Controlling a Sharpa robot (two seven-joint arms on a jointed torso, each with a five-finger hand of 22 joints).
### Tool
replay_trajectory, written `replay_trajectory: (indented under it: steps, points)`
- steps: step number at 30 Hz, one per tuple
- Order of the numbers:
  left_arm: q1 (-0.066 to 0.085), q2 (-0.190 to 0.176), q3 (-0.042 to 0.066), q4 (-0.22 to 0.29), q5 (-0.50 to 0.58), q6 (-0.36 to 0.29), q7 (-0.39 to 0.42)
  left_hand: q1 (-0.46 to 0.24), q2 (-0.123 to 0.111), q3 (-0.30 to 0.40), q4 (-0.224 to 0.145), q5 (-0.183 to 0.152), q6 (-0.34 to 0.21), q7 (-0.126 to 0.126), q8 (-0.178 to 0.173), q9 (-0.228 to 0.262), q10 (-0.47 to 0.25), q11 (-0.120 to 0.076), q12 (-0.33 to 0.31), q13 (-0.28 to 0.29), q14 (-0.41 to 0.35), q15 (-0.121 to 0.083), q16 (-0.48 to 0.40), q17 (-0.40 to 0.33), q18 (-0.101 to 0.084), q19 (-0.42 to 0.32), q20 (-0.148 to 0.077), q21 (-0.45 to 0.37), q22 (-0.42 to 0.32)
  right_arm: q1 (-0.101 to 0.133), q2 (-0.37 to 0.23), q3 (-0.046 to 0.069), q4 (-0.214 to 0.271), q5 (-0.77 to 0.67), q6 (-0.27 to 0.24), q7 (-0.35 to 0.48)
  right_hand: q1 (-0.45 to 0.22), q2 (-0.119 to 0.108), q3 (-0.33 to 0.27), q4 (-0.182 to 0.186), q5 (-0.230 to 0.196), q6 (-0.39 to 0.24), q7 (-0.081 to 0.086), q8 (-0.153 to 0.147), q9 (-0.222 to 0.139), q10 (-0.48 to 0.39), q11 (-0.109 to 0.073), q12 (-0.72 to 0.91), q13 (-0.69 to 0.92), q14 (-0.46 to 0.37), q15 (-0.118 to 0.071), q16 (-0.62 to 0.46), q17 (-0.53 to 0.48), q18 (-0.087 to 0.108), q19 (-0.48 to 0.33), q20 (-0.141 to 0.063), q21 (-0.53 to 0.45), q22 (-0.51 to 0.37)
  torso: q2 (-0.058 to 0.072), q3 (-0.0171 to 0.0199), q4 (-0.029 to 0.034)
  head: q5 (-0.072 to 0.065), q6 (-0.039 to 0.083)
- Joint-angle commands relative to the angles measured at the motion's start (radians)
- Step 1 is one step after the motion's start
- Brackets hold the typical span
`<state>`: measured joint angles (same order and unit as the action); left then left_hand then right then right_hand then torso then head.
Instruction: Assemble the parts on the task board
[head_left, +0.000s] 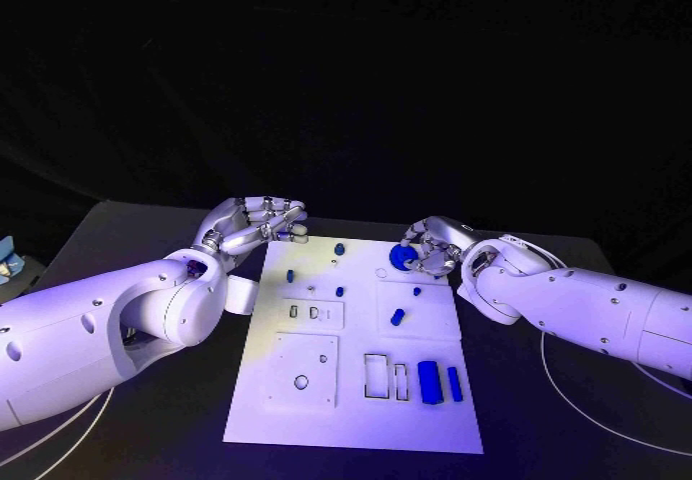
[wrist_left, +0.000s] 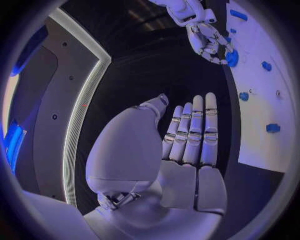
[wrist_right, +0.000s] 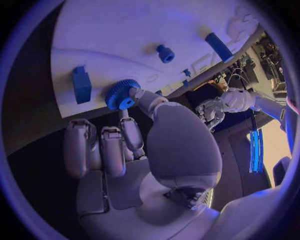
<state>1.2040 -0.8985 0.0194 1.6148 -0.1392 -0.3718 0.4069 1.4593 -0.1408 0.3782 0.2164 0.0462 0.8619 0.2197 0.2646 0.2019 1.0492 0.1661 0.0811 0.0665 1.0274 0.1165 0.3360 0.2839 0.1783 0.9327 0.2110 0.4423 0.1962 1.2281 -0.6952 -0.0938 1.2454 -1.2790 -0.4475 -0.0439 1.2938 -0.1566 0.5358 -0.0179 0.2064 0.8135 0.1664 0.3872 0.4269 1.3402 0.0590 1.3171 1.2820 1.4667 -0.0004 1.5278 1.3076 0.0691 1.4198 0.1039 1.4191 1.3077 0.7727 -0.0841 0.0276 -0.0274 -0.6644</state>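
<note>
Black tabletop (head_left: 130, 225) fills the scene under violet-blue light, with a dark, featureless background behind it. On the middle of the table lies the flat white rectangular task board (head_left: 353, 415), its surface cut with several rectangular and round recesses.

Small blue parts are scattered over the board: two long blue bars (head_left: 428, 381) side by side near the board's near right corner, a short blue peg (head_left: 397, 317) near the middle, and a few small blue studs toward the far end.

At the board's far right corner, the right silver hand (head_left: 427, 250) has its fingertips on a round, ridged blue gear-like disc (wrist_right: 121, 94). The thumb and a finger appear to pinch it at the board's edge. Whether the disc is seated or being lifted cannot be told.

The left silver hand (head_left: 257, 222) hovers off the board's far left edge, holding nothing, its fingers loosely curled and apart.

The step in hand seems to be placing this disc. The next move likely calls for aligning it squarely over its seat and pressing down.
</note>
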Motion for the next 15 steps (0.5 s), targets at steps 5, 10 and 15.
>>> replay_trajectory:
  steps: [5, 10, 15]
  points:
    - [0.001, 0.003, 0.0, 0.0, -0.004, 0.018, 0.006, -0.001, -0.009, 0.004, 0.001, 0.004, 0.007, 0.002, -0.007, -0.001, 0.009, 0.0, -0.003, 0.0, -0.007, -0.002, -0.003, 0.001, 0.002, -0.004, 0.0, 0.006, 0.001, 0.001, -0.004, 0.001, 0.051, -0.077, -0.084, 0.019, -0.018, 0.007, 0.004, 0.003, -0.005, 0.059, -0.025, 0.018, 0.019, 0.01, -0.001, 0.004, 0.001, 0.072, -0.01, 0.005, 0.1, -0.017, 0.008, -0.004, 0.007, 0.062, 0.0, 0.0006, -0.0015, 0.002, 0.004]
    - [0.001, 0.007, 0.0, 0.0, -0.004, 0.018, 0.006, -0.001, -0.009, 0.004, 0.001, 0.004, 0.007, 0.002, -0.007, -0.001, 0.009, 0.0, -0.003, 0.0, -0.007, -0.002, -0.003, 0.001, 0.002, -0.004, 0.0, 0.006, 0.001, 0.013, 0.01, 0.002, 0.09, -0.113, -0.087, -0.023, -0.044, -0.005, -0.005, 0.013, -0.008, 0.058, -0.026, 0.014, 0.021, 0.013, -0.001, 0.005, 0.002, 0.072, -0.011, 0.005, 0.101, -0.018, 0.012, -0.006, 0.01, 0.067, -0.001, -0.0004, -0.0001, 0.001, 0.001]
    - [0.001, 0.011, 0.0, -0.001, -0.004, 0.019, 0.006, -0.001, -0.009, 0.004, 0.001, 0.004, 0.007, 0.002, -0.007, -0.001, 0.009, 0.0, -0.003, 0.0, -0.007, -0.002, -0.003, 0.001, 0.002, -0.004, 0.0, 0.006, 0.001, 0.02, 0.052, 0.002, 0.106, -0.158, -0.105, -0.062, -0.046, -0.004, -0.004, 0.014, -0.008, 0.059, -0.026, 0.014, 0.022, 0.013, -0.002, 0.005, 0.002, 0.072, -0.011, 0.005, 0.101, -0.018, 0.013, -0.006, 0.011, 0.069, 0.002, 0.0002, 0.0031, 0.002, 0.004]
